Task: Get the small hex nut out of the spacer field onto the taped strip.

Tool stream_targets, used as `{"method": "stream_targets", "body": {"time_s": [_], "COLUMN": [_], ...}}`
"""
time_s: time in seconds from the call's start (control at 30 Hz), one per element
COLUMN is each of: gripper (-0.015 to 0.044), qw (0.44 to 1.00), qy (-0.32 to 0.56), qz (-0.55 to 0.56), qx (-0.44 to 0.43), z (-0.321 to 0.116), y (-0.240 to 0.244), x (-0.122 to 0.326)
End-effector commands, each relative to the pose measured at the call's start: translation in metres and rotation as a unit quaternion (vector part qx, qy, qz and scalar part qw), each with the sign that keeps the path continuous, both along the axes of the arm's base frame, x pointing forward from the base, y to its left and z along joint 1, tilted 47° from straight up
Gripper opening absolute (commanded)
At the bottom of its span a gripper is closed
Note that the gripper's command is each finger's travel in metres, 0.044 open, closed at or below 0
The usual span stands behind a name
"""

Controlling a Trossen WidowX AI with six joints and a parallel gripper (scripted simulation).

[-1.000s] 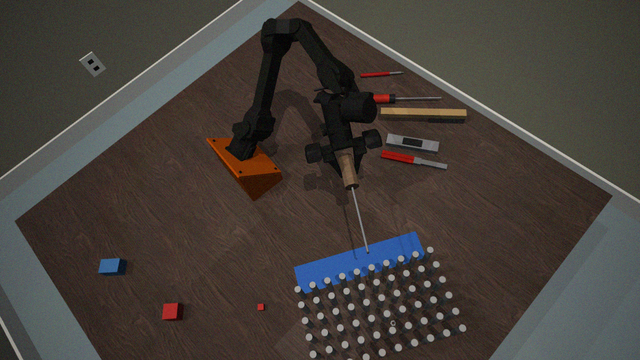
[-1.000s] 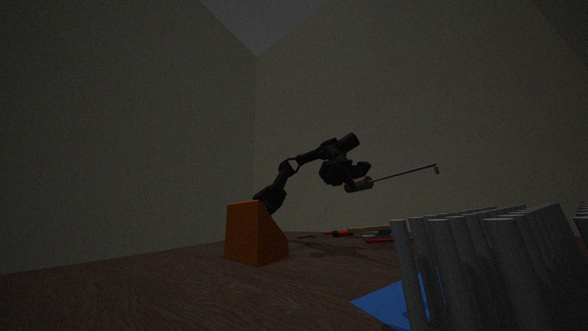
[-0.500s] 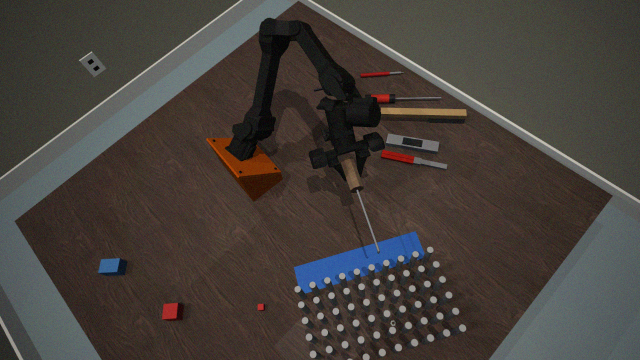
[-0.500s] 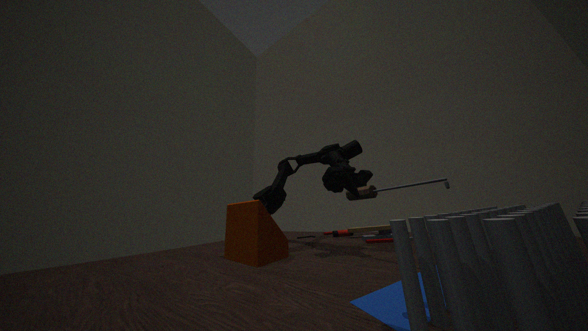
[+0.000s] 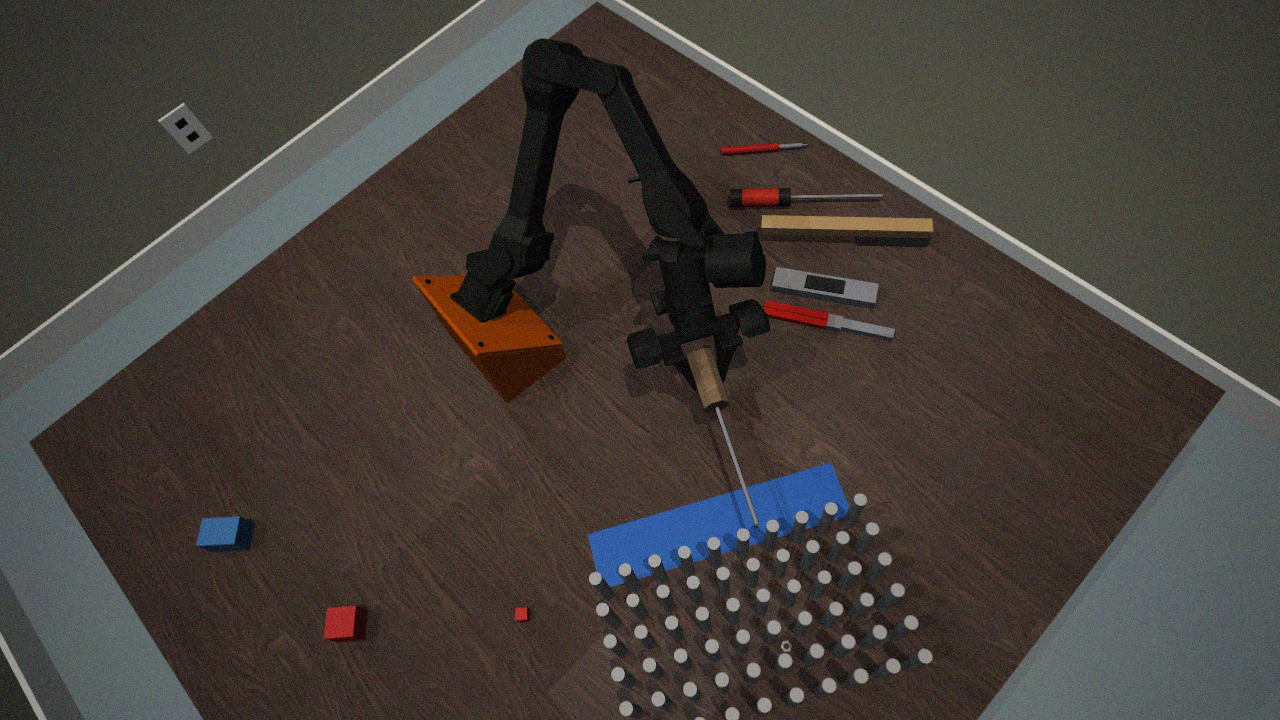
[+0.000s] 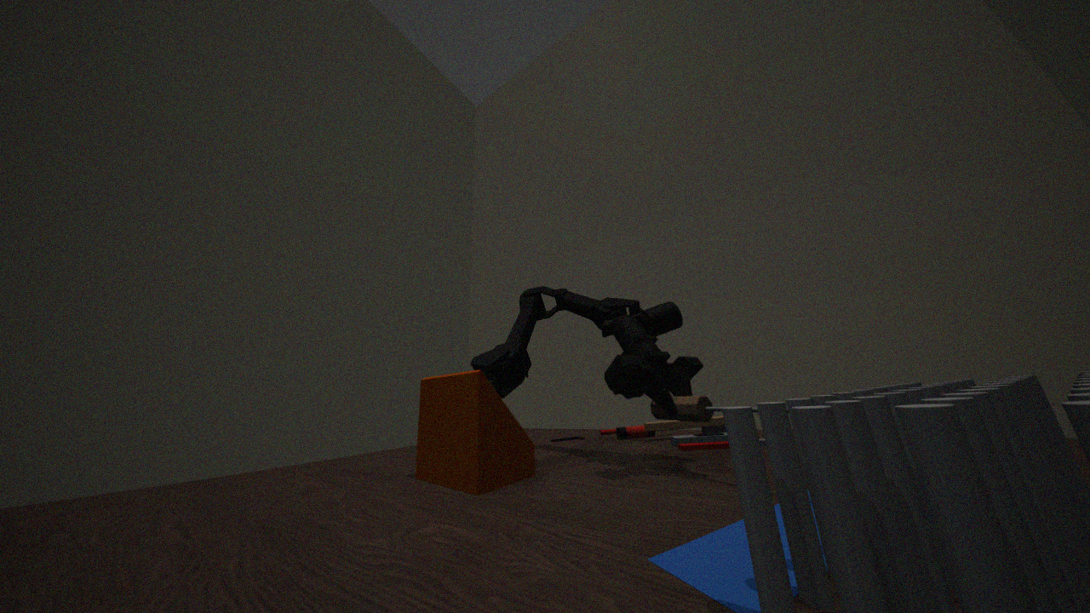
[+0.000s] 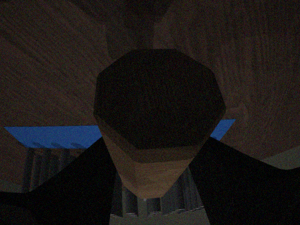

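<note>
My gripper [image 5: 705, 358] [image 7: 150, 137] is shut on the wooden handle of a hook tool [image 5: 712, 391] [image 6: 691, 409] [image 7: 148, 181]. Its thin rod [image 5: 735, 466] reaches over the blue taped strip [image 5: 648, 540] [image 6: 704, 560] [image 7: 59, 135], with its tip at the front row of the standing metal spacers [image 5: 772, 526] [image 6: 926, 488] [image 7: 29, 169]. In the exterior view the rod is about level with the spacer tops; whether it touches a spacer cannot be told. The hex nut [image 5: 782, 646] lies deep among the spacers. The spacers in view stand upright.
Right of the arm lie a red pen-like tool [image 5: 750, 149], a red screwdriver [image 5: 760, 197], a wooden bar [image 5: 845, 223], a grey block [image 5: 854, 288] and a red-handled tool [image 5: 796, 313]. A blue block [image 5: 220, 532], red block [image 5: 341, 622] and small red cube [image 5: 521, 614] sit left.
</note>
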State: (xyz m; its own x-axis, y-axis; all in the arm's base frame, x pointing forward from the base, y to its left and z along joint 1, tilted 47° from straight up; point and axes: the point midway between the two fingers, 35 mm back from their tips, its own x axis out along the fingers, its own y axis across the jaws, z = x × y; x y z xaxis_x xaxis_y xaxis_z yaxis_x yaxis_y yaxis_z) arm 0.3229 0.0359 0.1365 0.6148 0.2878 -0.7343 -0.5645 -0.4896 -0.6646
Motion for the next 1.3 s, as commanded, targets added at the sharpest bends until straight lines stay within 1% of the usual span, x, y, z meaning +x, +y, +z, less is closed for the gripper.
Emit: {"method": "stream_targets", "body": {"time_s": [0.0,0.27,1.27], "gripper": [0.0,0.0,0.0], "qw": [1.0,1.0,1.0], "qy": [-0.002,-0.007,-0.008], "qz": [-0.006,-0.009,-0.008], "qx": [0.0,0.005,0.004], "z": [-0.014,-0.035,-0.039], "y": [0.014,0.04,0.032], "x": [0.002,0.001,0.014]}}
